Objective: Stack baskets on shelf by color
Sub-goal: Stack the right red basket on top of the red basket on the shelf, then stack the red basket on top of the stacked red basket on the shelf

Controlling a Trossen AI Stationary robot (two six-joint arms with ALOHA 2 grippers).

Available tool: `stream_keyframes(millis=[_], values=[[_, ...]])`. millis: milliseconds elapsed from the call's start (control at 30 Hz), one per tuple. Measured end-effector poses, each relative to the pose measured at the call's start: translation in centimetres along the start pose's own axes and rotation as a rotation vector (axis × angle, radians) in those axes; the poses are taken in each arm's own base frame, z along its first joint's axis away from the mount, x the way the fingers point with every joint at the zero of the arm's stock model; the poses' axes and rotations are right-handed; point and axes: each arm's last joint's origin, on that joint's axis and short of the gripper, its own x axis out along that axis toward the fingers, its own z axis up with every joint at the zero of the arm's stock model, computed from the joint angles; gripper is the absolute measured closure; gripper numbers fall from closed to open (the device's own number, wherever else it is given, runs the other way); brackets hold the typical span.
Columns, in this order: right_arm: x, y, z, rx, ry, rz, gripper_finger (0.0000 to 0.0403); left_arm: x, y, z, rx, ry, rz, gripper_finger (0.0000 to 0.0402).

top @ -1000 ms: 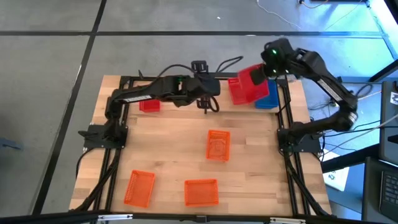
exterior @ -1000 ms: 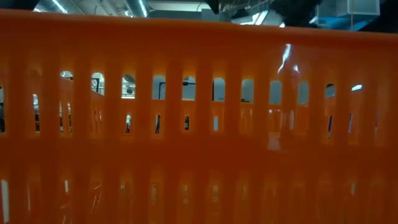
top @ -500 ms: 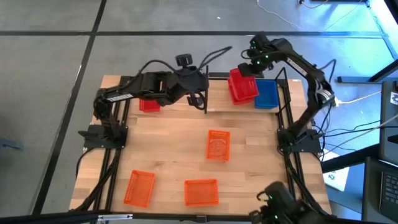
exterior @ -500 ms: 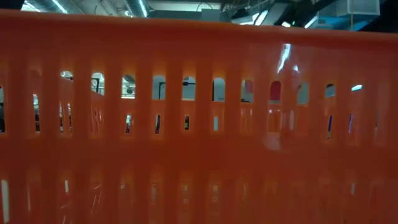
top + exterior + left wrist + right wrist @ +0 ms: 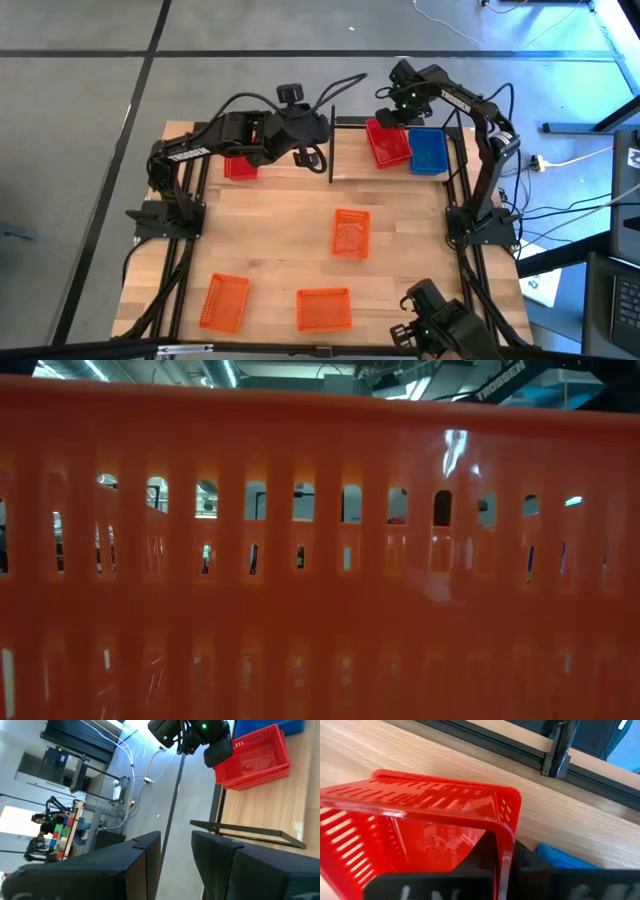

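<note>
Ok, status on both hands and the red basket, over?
Right hand shut on red basket, set beside blue basket. Left hand empty, above the shelf. Three orange baskets on the table.

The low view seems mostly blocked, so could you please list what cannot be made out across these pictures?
- Low view: an orange basket fills the picture, hiding the table and most of both arms.
- High view: the left arm covers much of the red basket beneath it.
- Right wrist view: the right pincer grips the red basket rim; the blue basket is half hidden.
- Left wrist view: the left pincer is open, empty.
</note>
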Motion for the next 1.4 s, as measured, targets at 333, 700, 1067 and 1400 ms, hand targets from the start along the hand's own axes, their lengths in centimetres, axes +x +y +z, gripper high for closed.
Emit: stream_keyframes(millis=[333,700,1067,1400], values=[[0.5,0.0,0.2,0.032,0.015,-0.004,0.0361,0.0,-0.1,-0.1,0.013,0.01,-0.005,0.0297],[-2.1,0.4,-0.9,0.132,-0.002,0.13,0.0353,0.0,-0.1,-0.1,0.014,0.007,-0.01,0.0297],[-6.2,4.8,-1.4,-0.126,-0.284,0.39,0.0353,0.0,-0.1,-0.1,0.014,0.007,-0.011,0.0297],[-1.4,11.9,-3.1,-0.418,-0.15,0.395,0.0353,0.3,0.1,-0.2,0.013,0.021,0.005,0.0297]])
